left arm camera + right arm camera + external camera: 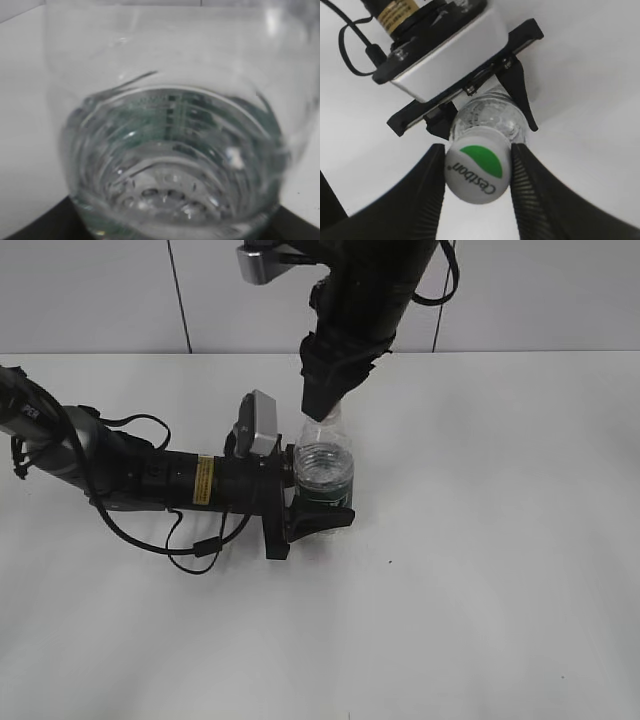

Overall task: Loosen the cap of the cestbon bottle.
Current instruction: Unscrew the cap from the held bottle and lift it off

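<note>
The cestbon bottle (324,468) stands upright on the white table, clear and ribbed, with water in it and a dark green label low down. My left gripper (322,512) reaches in from the left and is shut on the bottle's lower body. The bottle fills the left wrist view (170,150). My right gripper (322,412) comes down from above and hides the cap in the exterior view. In the right wrist view the white cap (477,172) with its green leaf mark sits between the right gripper's (477,150) two black fingers, which touch it on both sides. The bottle's shoulder (490,117) shows below it.
The left arm (150,478) lies low across the table from the left edge, with a looped black cable (190,540) beside it. Its silver wrist camera box (262,422) sits close to the bottle. The white table (500,570) meets a wall at the back.
</note>
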Robot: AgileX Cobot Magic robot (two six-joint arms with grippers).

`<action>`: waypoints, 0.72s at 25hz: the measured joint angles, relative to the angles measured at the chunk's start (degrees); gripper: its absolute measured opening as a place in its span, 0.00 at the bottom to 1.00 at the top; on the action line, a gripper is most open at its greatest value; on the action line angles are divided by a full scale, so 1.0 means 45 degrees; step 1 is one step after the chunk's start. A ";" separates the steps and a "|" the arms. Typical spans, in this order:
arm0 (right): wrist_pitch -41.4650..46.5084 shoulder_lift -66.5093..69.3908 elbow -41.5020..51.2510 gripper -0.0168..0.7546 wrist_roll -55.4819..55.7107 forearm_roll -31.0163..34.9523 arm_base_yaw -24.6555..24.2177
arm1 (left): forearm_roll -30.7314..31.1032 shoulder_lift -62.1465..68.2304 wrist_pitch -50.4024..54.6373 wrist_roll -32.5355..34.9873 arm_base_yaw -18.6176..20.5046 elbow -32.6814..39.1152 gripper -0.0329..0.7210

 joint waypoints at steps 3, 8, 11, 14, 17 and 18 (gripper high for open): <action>0.0021 0.0000 0.0000 0.42 -0.1674 0.0003 0.0000 | 0.0026 0.0000 -0.0051 0.0000 0.0000 0.0000 0.58; 0.0031 0.0000 0.0000 0.42 -0.3508 -0.0009 0.0000 | 0.0077 0.0000 -0.0067 -0.0052 0.0000 0.0000 0.58; 0.0018 -0.0012 0.0000 0.41 -0.4929 -0.0021 0.0000 | 0.0112 0.0000 -0.0067 -0.0071 0.0000 0.0000 0.58; 0.0018 -0.0012 -0.0013 0.41 -0.6382 -0.0021 0.0000 | 0.0127 0.0000 -0.0067 -0.0084 0.0000 0.0000 0.58; 0.0018 -0.0012 -0.0013 0.41 -0.7895 -0.0021 0.0000 | 0.0142 0.0000 -0.0067 -0.0084 0.0000 0.0000 0.58; 0.0018 -0.0025 -0.0013 0.41 -0.8314 -0.0021 0.0000 | 0.0142 0.0000 -0.0067 -0.0096 0.0000 0.0000 0.58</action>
